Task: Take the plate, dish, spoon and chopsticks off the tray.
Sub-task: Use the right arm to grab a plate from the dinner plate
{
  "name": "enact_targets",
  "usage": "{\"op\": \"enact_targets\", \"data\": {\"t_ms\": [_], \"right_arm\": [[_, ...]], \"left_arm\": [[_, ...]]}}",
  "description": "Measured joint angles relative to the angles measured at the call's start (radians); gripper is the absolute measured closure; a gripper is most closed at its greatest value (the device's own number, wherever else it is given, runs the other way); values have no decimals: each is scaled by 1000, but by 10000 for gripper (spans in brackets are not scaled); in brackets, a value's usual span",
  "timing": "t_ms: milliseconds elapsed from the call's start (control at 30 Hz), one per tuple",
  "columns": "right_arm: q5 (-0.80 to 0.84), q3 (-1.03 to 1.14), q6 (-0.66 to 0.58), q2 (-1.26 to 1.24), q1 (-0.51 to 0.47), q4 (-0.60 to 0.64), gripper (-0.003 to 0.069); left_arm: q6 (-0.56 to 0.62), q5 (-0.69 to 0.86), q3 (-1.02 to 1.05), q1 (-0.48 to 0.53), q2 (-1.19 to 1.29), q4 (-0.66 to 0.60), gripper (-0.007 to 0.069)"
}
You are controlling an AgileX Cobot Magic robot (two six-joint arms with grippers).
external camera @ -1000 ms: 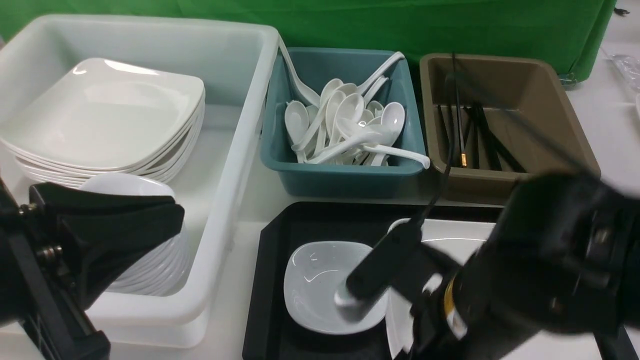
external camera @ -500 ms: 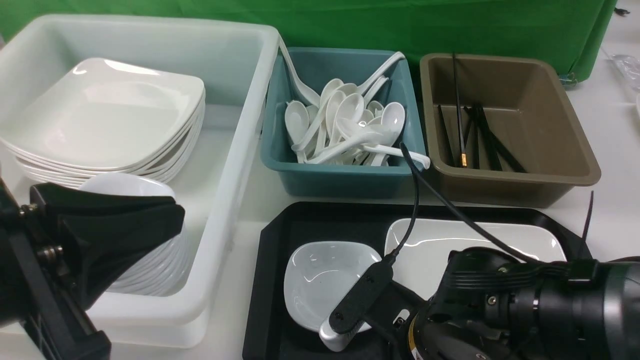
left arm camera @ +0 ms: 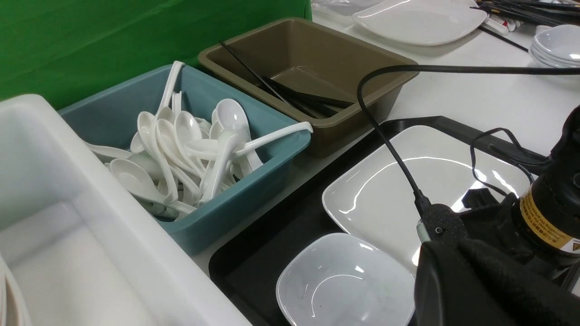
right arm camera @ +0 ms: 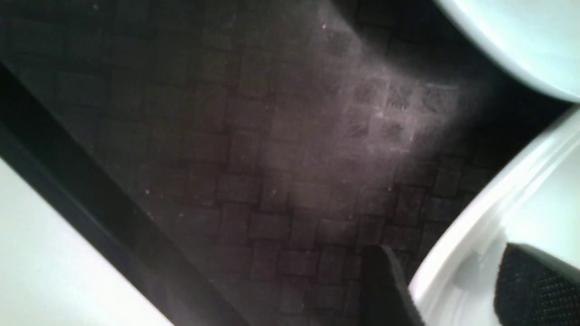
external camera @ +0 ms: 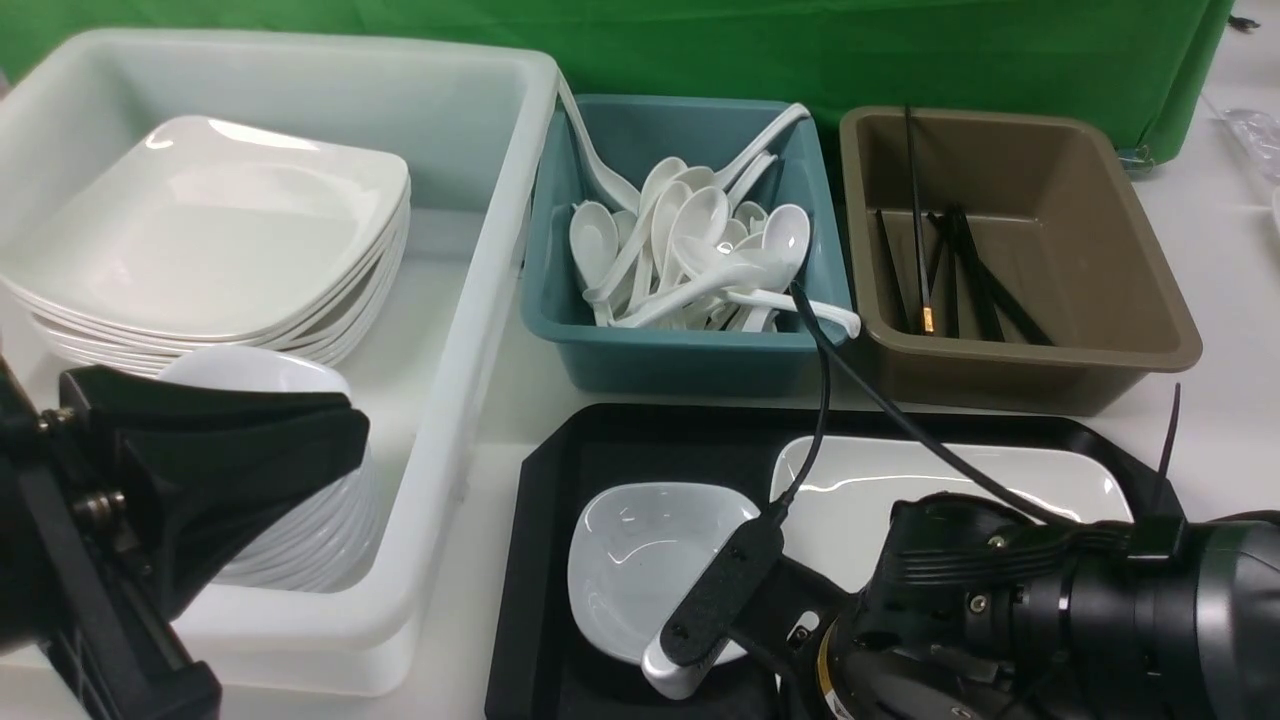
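Straddling plate rim on tray with right fingers; cannot tell whether pinched yet. Close firmly, lift level, avoid nudging adjacent dish. Holding left fingers pressed together, idle.

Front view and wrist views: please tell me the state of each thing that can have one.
Plate: flat on tray.
Dish: upright on tray, empty.
Right end effector: astride plate rim, grip unclear.
Left end effector: shut.
Teal tub: full of spoons.
Brown tub: holds chopsticks.
White tub: holds stacked plates, dishes.
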Motion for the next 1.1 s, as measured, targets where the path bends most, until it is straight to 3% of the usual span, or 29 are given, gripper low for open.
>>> {"op": "enact_targets", "data": {"t_ms": [167,467,633,767,1100], "right_arm": [[-5,0,60,16,0,-4,290],[-7,-7,150,39,0,-24,215],[0,-11,149,39,1,-42,324],[25,-11,141,32,13,-52,330],[413,-103,150,-261,130,-42,559]], "left_arm": [[-1,8,0,0,0,0,608],[-1,13,0,0,0,0,608],[-1,19,0,0,0,0,608],[-1,23,0,0,0,0,608],[-1,43,0,0,0,0,608]]}}
